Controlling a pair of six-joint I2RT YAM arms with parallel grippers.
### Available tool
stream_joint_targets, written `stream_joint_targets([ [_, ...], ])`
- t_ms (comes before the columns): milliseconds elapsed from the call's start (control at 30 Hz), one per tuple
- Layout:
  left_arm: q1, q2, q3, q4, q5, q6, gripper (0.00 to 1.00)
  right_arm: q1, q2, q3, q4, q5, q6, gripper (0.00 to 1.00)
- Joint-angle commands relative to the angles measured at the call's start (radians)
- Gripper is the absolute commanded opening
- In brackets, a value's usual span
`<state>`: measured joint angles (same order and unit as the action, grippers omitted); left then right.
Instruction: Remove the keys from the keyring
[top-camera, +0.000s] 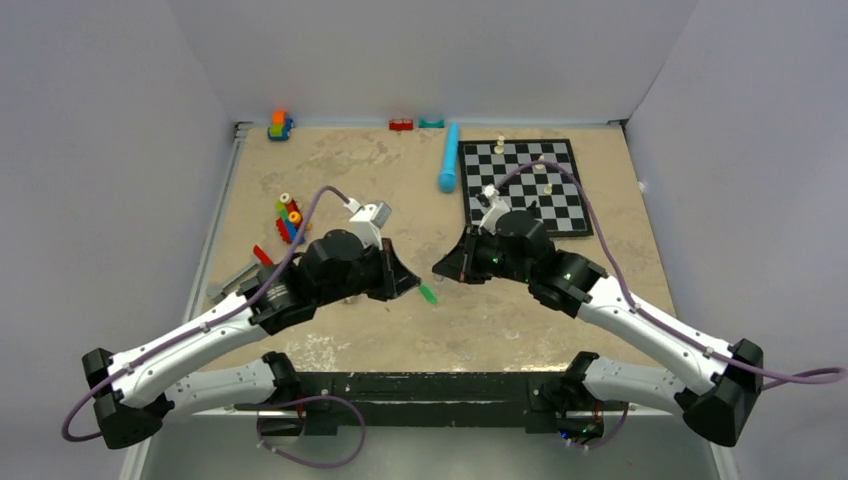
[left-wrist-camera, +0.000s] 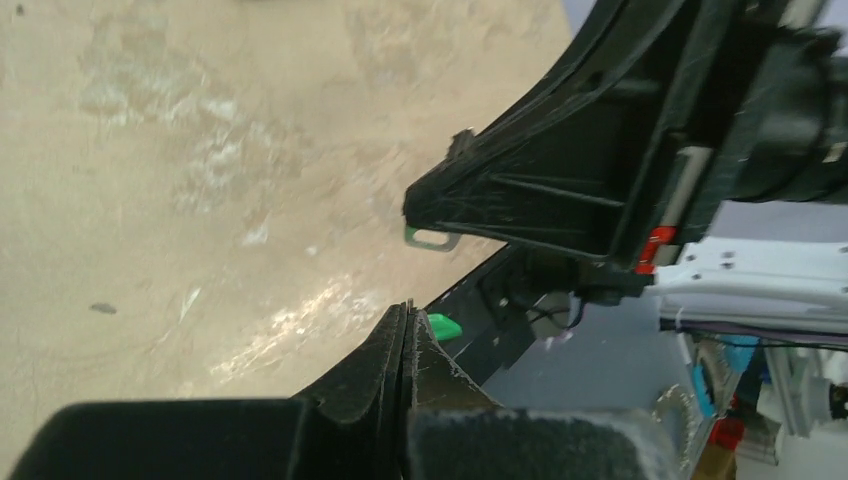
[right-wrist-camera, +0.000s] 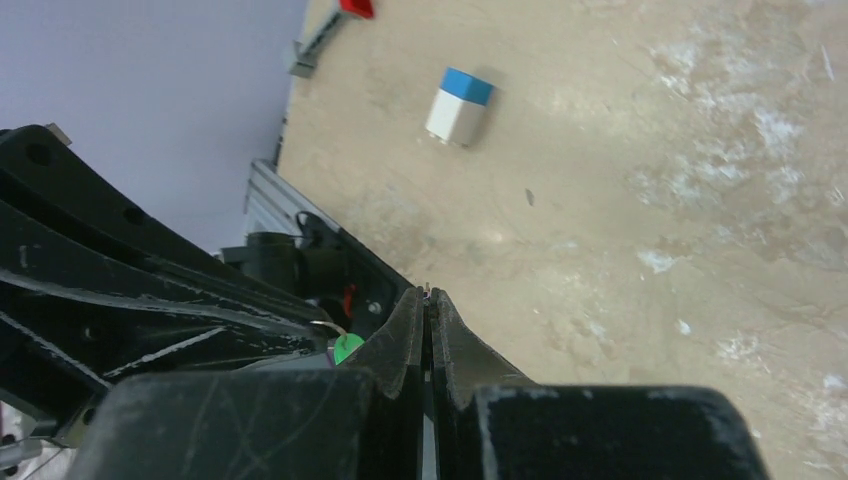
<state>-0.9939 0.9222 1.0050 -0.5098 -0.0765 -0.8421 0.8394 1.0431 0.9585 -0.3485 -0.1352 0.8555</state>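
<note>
A bright green flat key piece (top-camera: 428, 295) sits low in the gap between the two sets of jaws. It peeks out just beside the pressed-together fingertips of the left gripper (left-wrist-camera: 405, 315), on the side facing the right arm. Only a small rounded corner shows, but it is pinched there. Well apart from it, a small silvery metal loop (left-wrist-camera: 432, 238), rounded and flat, pokes out from the tip of the right gripper (right-wrist-camera: 428, 297), whose jaws are closed.
</note>
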Motion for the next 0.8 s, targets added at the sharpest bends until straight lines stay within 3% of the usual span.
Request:
stream_joint_targets([
  [0,0.032,0.008,-0.116,0.101,0.140,-0.006,0.00,0.006,0.017,-0.104,0.096,0.011,-0.030,0.00],
  [467,0.115,0.192,-0.307,0.249,0.218,-0.011,0.00,0.005,0.384,-0.195,0.251,-0.069,-0.076,0.00],
  [767,0.136,0.378,-0.344,0.290,0.253,0.037,0.00,0.006,0.572,-0.207,0.333,-0.104,-0.103,0.00],
])
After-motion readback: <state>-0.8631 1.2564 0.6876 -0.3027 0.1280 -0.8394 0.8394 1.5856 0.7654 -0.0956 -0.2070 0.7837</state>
